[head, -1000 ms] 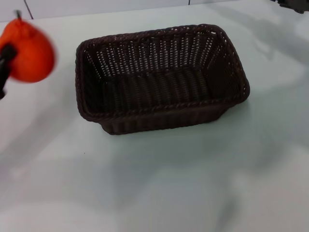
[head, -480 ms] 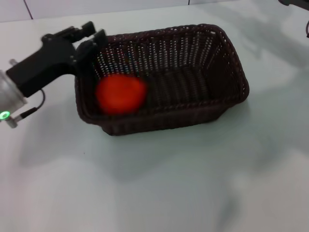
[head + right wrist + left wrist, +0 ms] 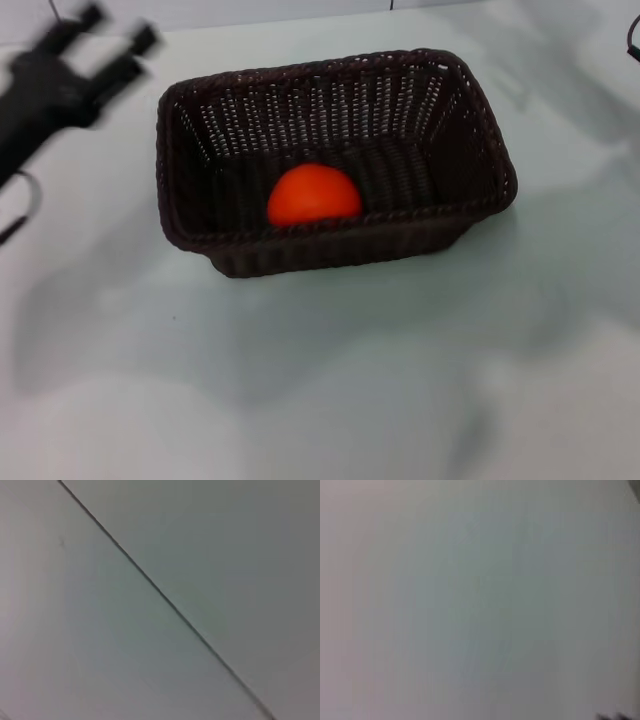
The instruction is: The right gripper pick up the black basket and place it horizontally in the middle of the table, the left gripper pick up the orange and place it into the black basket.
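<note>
The black basket (image 3: 335, 160) lies lengthwise across the middle of the white table (image 3: 350, 370) in the head view. The orange (image 3: 313, 195) rests on the basket floor against the near wall, its lower part hidden by the rim. My left gripper (image 3: 115, 38) is at the far left, above and outside the basket's left end, open and empty, blurred by motion. The right gripper is out of view; only a bit of dark cable shows at the top right corner. Both wrist views show bare white surface.
A thin dark seam (image 3: 165, 597) crosses the white surface in the right wrist view. Soft shadows lie on the table in front of the basket.
The orange was carried in from the left, dropped into the basket and rolled to the near wall. My left gripper has let go and pulled back to the upper left.
</note>
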You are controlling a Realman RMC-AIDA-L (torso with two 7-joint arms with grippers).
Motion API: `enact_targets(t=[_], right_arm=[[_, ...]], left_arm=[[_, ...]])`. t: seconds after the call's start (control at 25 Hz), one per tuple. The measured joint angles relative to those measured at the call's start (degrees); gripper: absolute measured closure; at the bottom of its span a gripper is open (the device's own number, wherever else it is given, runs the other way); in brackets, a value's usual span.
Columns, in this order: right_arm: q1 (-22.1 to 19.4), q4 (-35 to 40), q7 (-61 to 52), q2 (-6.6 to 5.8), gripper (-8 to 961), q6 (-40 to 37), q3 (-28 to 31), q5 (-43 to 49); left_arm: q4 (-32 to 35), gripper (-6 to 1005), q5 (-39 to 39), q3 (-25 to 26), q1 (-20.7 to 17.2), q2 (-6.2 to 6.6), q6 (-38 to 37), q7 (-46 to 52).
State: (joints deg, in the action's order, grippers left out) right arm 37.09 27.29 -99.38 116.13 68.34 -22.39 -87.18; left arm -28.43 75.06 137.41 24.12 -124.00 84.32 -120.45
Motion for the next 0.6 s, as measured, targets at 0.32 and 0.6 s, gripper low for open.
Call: enact_targets(t=[0.32, 0.6], right_arm=[[-2.1, -6.1, 35.5, 3.12, 26, -5.3, 2.7, -22.9], [-4.1, -14.0, 58.9, 3.23, 26, -2.5, 10.6, -37.8]], left_arm=[[9.3, 144, -16.7, 11.2, -8.2, -0.01, 8.7, -12.9], [13.9, 117, -17.8, 19.8, -13.4, -0.08, 11.5, -14.7]])
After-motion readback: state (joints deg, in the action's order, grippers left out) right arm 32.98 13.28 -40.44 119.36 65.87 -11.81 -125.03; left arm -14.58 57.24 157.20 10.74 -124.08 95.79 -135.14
